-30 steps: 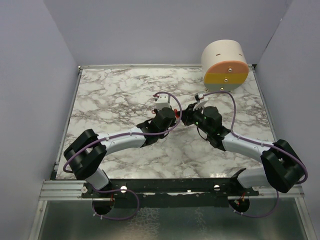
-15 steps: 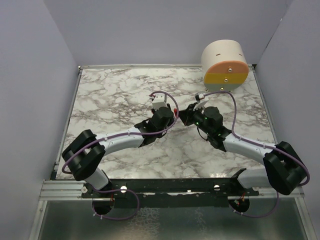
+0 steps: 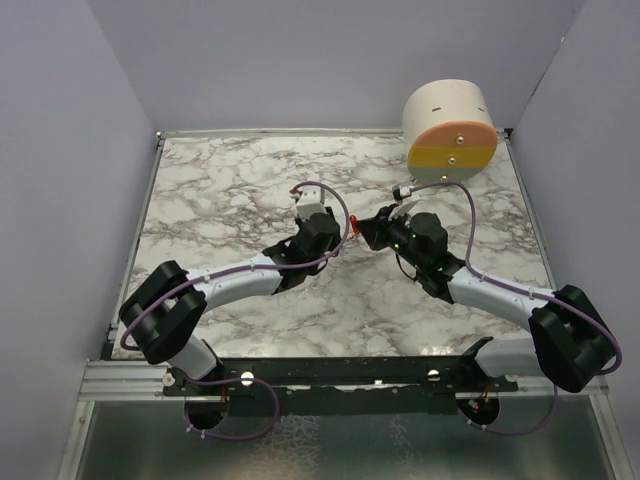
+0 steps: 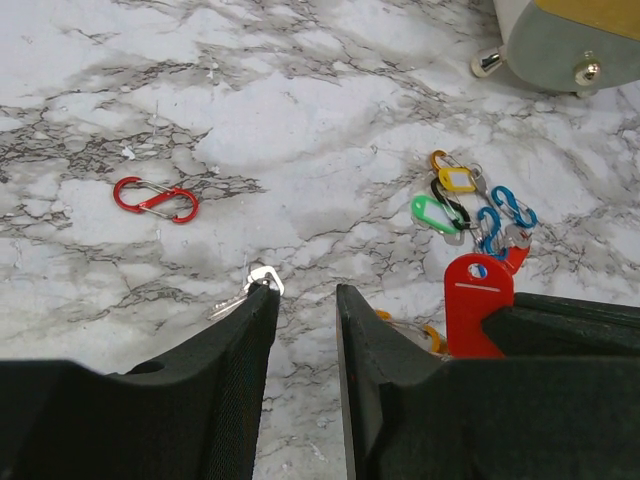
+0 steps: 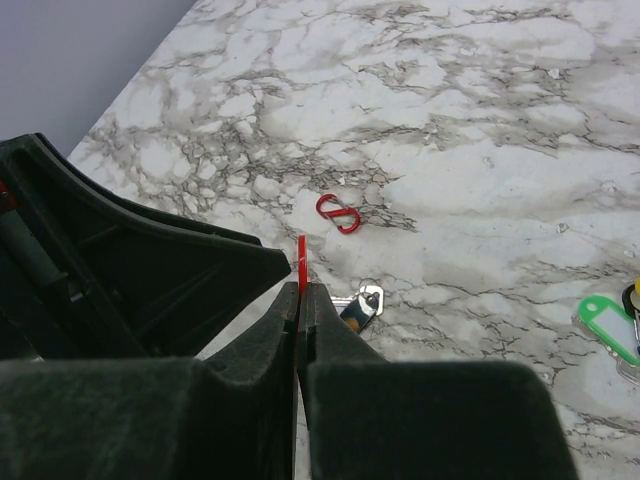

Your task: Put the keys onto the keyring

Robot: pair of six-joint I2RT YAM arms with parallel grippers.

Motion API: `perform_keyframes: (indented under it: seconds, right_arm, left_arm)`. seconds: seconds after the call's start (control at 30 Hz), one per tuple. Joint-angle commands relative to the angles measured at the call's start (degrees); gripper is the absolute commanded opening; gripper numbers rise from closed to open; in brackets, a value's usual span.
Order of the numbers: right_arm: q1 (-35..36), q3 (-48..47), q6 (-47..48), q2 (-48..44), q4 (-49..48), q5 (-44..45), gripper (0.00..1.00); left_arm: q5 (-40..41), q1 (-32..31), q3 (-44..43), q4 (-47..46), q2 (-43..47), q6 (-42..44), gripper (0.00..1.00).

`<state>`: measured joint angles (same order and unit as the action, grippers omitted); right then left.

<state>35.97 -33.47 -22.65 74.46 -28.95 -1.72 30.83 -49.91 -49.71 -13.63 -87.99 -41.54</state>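
Marble surface [image 4: 300,120] underneath; right hand [image 5: 300,295] clamps the red key [image 5: 302,258] edge-on. Left hand [image 4: 305,300], jaws parted and empty, would close on nothing as it stands now.

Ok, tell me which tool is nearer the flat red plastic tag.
Right. The right tool is shut on the edge of the flat red plastic tag. The left tool stands open, with the tag just outside one of its fingers.
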Motion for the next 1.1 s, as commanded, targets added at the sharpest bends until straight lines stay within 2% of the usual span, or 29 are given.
perform_keyframes:
  seconds: [0.0,0.23,0.33,0.4,0.53,0.7,1.07]
  right_arm:
    - [0.2,0.3,0.6,-1.3,0.4,1.7,0.01]
    - [0.2,0.5,0.8,-1.7,0.7,2.5,0.01]
    - [0.2,0.6,0.7,-2.1,0.8,3.3,0.01]
    - [0.2,0.7,0.6,-2.3,1.1,4.3,0.01]
    - [0.2,0.4,1.8,-2.0,1.9,8.4,0.00]
    - [-0.5,-2.3,4.4,0.7,5.3,15.8,0.01]
    - [-5.5,-6.9,3.5,8.9,10.8,18.6,0.01]
  left_arm:
    - [-0.2,0.6,1.5,-0.7,2.6,-0.5,0.34]
    - [-0.1,1.1,2.6,-0.3,4.1,-0.4,0.50]
    - [0.2,1.3,3.0,0.2,4.9,-0.2,0.61]
    - [0.5,1.3,3.1,0.9,5.4,-0.2,0.71]
    - [2.1,1.4,3.1,3.7,6.6,-0.2,0.98]
    - [3.1,1.8,4.3,4.9,9.4,0.2,0.99]
    - [4.6,2.3,6.3,6.5,13.8,1.4,0.99]
